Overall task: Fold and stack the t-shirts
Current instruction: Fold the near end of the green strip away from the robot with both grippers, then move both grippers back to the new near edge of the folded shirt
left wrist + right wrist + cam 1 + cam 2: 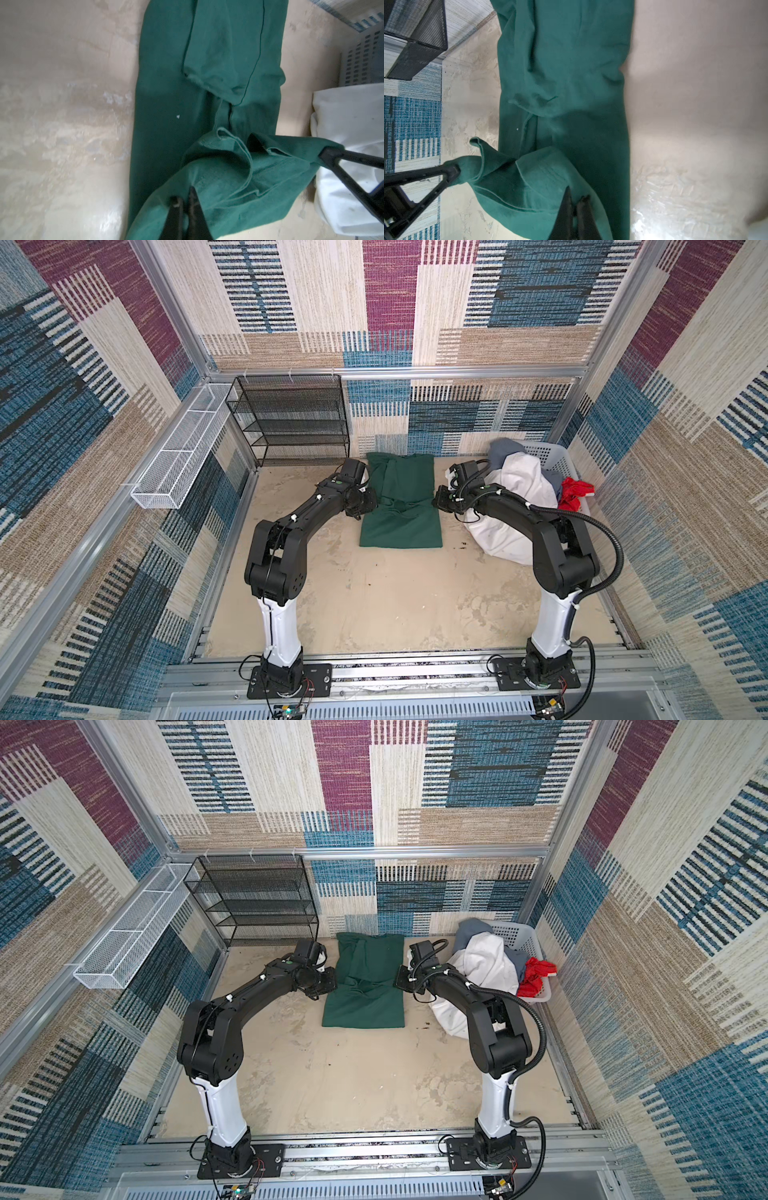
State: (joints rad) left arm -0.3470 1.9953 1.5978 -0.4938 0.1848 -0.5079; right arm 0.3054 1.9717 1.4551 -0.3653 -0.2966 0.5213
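Note:
The dark green t-shirt (401,526) lies lengthwise at the back middle of the table, seen in both top views (365,1006). My left gripper (368,504) is at its left edge and my right gripper (438,497) at its right edge. In the left wrist view the left gripper (185,199) is shut on a raised fold of green cloth. In the right wrist view the right gripper (577,195) is shut on the same fold, which hangs stretched between them above the flat part. White (515,493), grey (505,450) and red (575,493) t-shirts are heaped at the basket.
The pale perforated basket (555,458) stands at the back right, with white cloth spilling over its side onto the table behind my right arm. A black mesh shelf rack (295,418) stands at the back left. A white wire tray (183,452) hangs on the left wall.

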